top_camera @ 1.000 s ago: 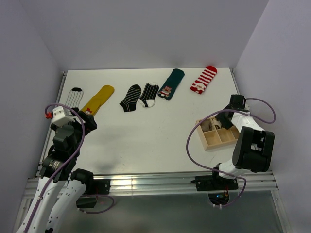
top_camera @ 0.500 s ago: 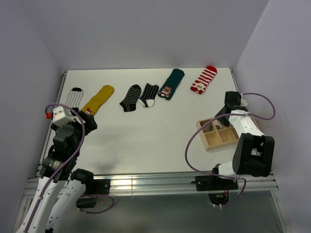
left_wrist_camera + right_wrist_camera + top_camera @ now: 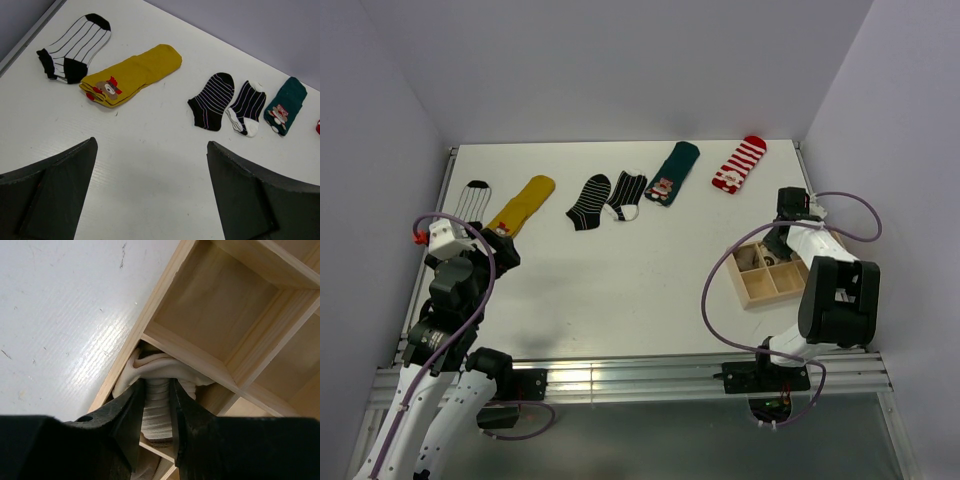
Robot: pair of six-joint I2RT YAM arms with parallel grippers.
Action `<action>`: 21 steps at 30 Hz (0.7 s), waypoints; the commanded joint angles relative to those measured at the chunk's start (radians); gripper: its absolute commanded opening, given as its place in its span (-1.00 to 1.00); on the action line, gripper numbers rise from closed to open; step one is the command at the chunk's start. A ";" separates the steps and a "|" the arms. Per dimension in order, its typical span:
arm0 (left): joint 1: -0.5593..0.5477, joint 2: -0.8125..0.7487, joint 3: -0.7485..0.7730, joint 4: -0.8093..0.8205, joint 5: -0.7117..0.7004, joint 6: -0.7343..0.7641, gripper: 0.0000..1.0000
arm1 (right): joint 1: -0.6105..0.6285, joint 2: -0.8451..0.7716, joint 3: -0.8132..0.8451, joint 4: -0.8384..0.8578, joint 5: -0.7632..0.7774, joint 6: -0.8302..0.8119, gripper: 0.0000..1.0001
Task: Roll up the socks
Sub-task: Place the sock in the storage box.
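Observation:
Several socks lie flat along the far edge: a white sock with black stripes (image 3: 475,197) (image 3: 75,47), a yellow one (image 3: 523,205) (image 3: 132,75), a black one with thin lines (image 3: 590,201) (image 3: 212,100), a dark one with white toe (image 3: 628,193) (image 3: 247,107), a teal one (image 3: 672,172) (image 3: 285,105) and a red-and-white striped one (image 3: 739,164). My left gripper (image 3: 500,247) (image 3: 151,150) is open and empty above bare table near the yellow sock. My right gripper (image 3: 776,246) (image 3: 157,385) is shut on a rolled cream sock with brown bands (image 3: 160,367) inside a middle compartment of the wooden box (image 3: 782,283) (image 3: 225,315).
The wooden box has several compartments and stands at the right, close to the table's right edge. Walls stand close on the left, back and right. The right arm's cable (image 3: 715,290) loops over the table in front of the box.
My right wrist has turned a little over the box, and the gripper has closed on the rolled sock in the compartment. The left arm has not moved.

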 commanded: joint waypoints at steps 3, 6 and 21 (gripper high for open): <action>-0.002 -0.010 -0.006 0.036 0.012 0.018 0.93 | -0.005 0.027 -0.008 -0.031 0.058 0.022 -0.32; -0.003 -0.008 -0.008 0.037 0.009 0.018 0.93 | 0.009 -0.040 0.024 -0.031 0.025 0.002 -0.24; -0.002 0.012 -0.005 0.034 -0.024 0.001 0.99 | 0.450 -0.098 0.312 0.121 -0.180 -0.265 0.07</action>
